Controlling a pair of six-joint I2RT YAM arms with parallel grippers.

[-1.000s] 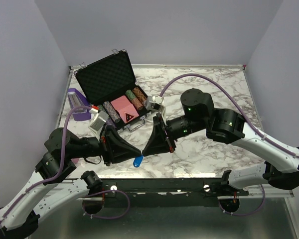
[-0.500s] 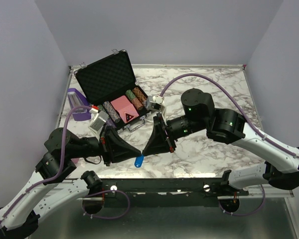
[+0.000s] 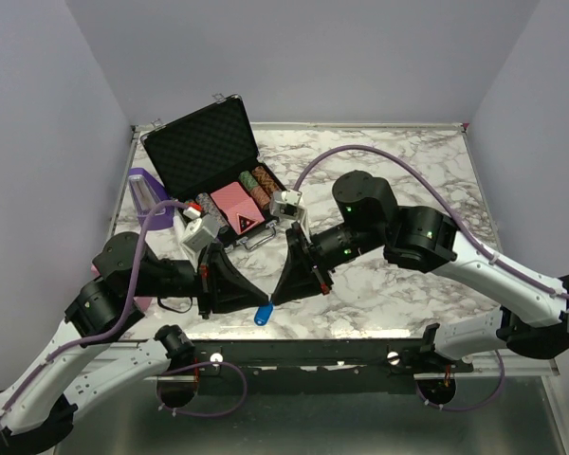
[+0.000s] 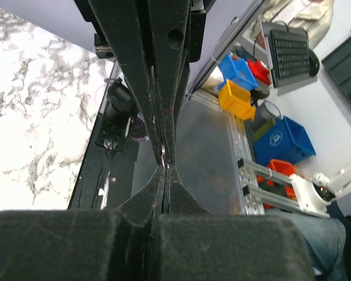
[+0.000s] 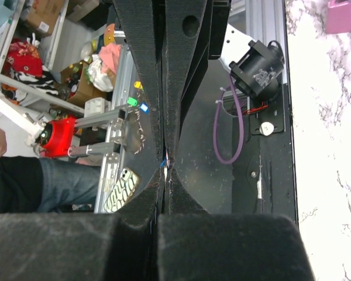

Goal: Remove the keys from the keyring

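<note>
The left gripper (image 3: 266,295) and right gripper (image 3: 276,300) meet tip to tip at lower centre, both pinched shut on the blue-tagged keyring (image 3: 263,314), keys too small to see; mid-separation, likely needing a key slid off the coil.

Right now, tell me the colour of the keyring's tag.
Blue; the tag shows best in top external.

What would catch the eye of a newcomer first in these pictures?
The left tool and the right tool meet tip to tip, both shut, near the front edge of the table, and a small blue tag hangs just below them. Behind, at the back left, an open black case holds poker chips and red cards.
</note>
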